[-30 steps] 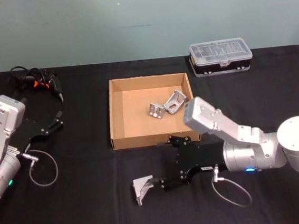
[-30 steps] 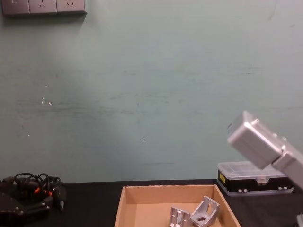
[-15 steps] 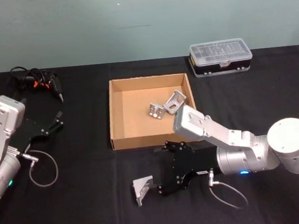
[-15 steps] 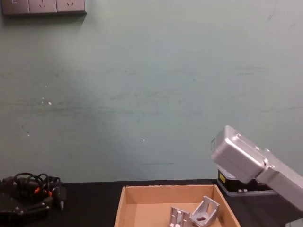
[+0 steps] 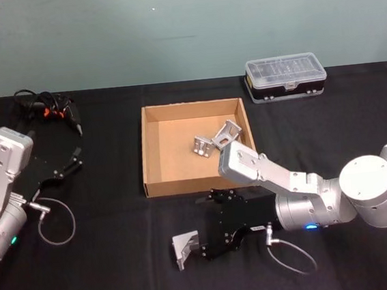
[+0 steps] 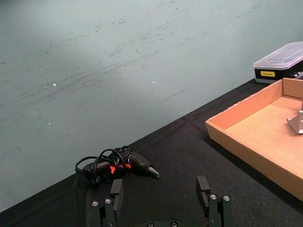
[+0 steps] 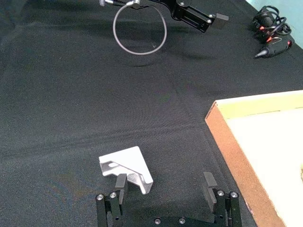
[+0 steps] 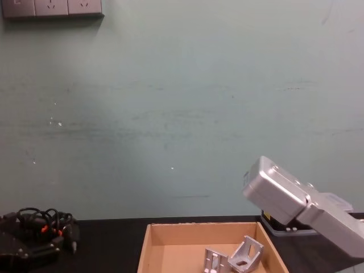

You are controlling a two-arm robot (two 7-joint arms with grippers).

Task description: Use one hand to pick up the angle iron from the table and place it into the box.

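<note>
On the table (image 5: pixel 110 276), in the head view, a loose angle iron (image 5: pixel 185 247) is seen lying near the front edge, well apart from the box (image 5: pixel 197 182), which is set farther back at the middle. The right gripper (image 5: pixel 202 244) is lowered to the tabletop just beside that angle iron, its black fingers pointed at it. Inside the box, toward its right wall, two more angle irons (image 5: pixel 204 144) are seen lying. The left gripper (image 5: pixel 72 161) is parked at the left side of the table, well apart from the box. A corded tool (image 5: pixel 47 107) is placed at the back left, and a plastic case (image 5: pixel 285 74) at the back right.

By the left wrist view, the left gripper (image 6: pixel 160 189) is shown with its fingers (image 6: pixel 203 185) spread wide and nothing between them. The corded tool (image 6: pixel 118 165) and a wall of the box (image 6: pixel 236 147) are seen beyond.

By the right wrist view, the right gripper (image 7: pixel 164 183) is shown opened wide, with nothing gripped. The angle iron (image 7: pixel 127 166) is found on the table ahead of the jaws, right against one finger (image 7: pixel 121 181) and well apart from the other. A corner of the box (image 7: pixel 222 135) is seen to one side.

By the chest view, the box (image 8: pixel 149 242) is seen with those angle irons (image 8: pixel 245 254) inside, and a silver link of the right arm (image 8: pixel 278 190) is seen above its right end.
</note>
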